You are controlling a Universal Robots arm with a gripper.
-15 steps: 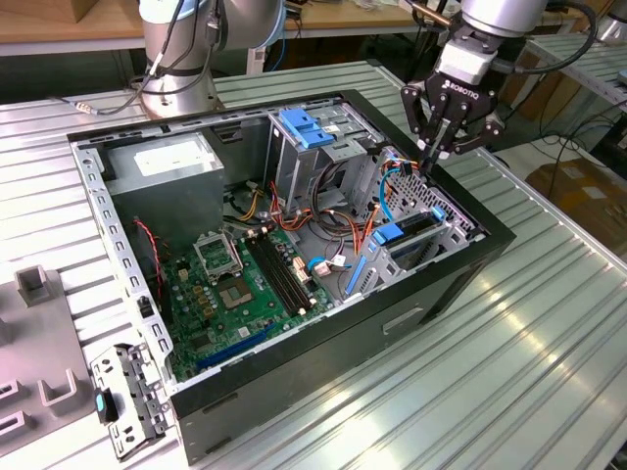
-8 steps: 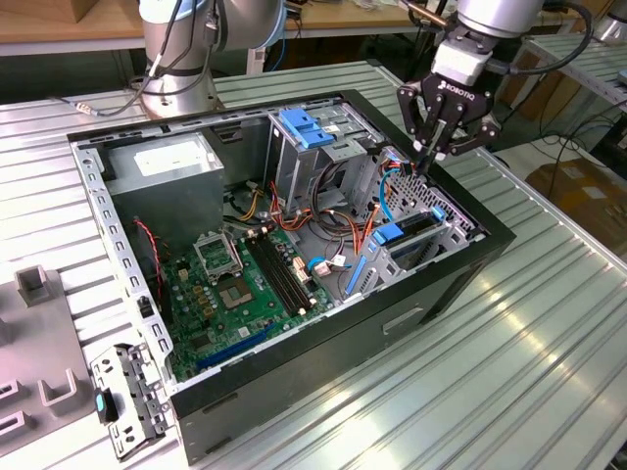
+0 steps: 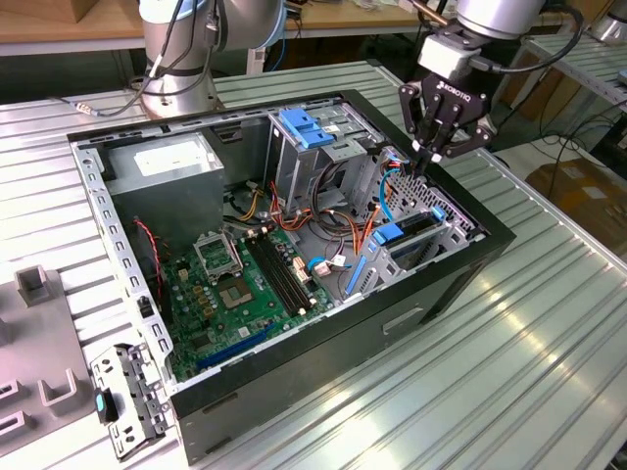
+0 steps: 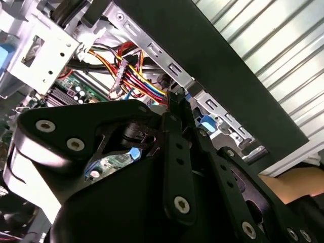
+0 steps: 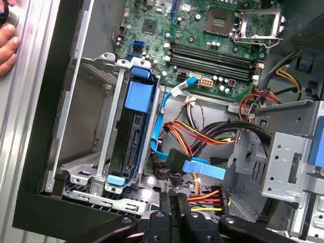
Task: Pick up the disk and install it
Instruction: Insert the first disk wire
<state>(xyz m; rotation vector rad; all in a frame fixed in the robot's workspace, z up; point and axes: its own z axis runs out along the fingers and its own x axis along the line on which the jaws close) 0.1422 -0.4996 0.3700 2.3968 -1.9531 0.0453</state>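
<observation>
Ribbed aluminium bench slats [image 3: 549, 323] carry an open black desktop computer case [image 3: 431, 294] lying on its side, with a loose grey metal bracket with a small blue clip [image 3: 122, 397] at its near corner. Nearest the case's front edge, the disk [image 5: 134, 134], a dark drive held edge-up in blue plastic carrier rails, already sits inside the grey metal drive cage [image 5: 96, 172], its blue tab showing at the cage mouth; in the exterior view the same blue-railed unit [image 3: 397, 238] stands in the bay. Judging by that, the picking up is done and the drive looks slotted home, though whether it is fully latched or cabled I cannot tell. Just above the bay hangs the black robot gripper [image 3: 434, 155], its fingers drawn nearly together with, it seems, something thin between them. Farther back lie the green motherboard [image 3: 245, 284] and the grey power-supply box with a white sticker [image 3: 162, 166].
</observation>
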